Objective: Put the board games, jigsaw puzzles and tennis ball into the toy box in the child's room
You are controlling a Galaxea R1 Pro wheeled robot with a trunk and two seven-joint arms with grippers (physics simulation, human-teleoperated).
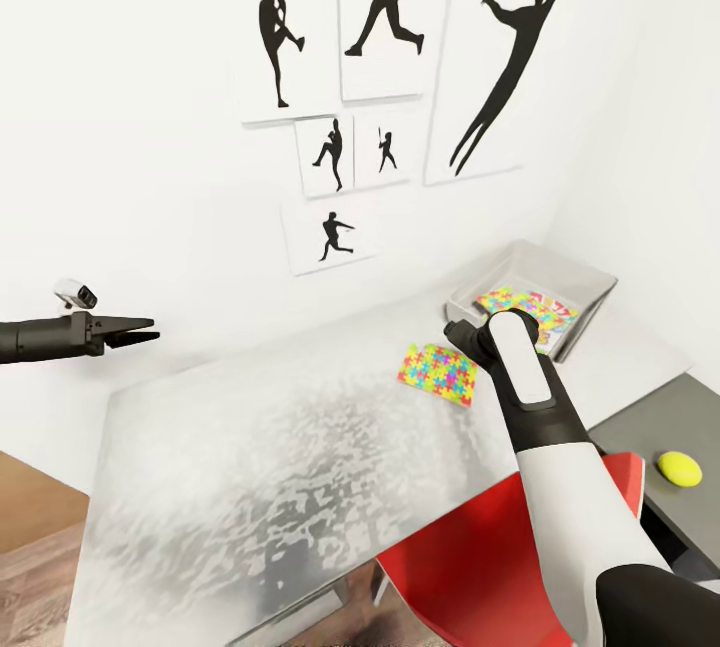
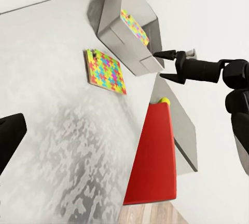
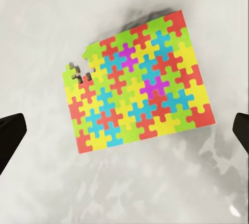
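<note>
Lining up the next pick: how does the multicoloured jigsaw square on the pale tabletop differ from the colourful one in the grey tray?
The multicoloured jigsaw square on the tabletop lies flat and fully visible; the colourful item in the grey tray is tilted and partly hidden. The first lies bare on the table, outside the tray. Both show puzzle-piece patterns.
</note>
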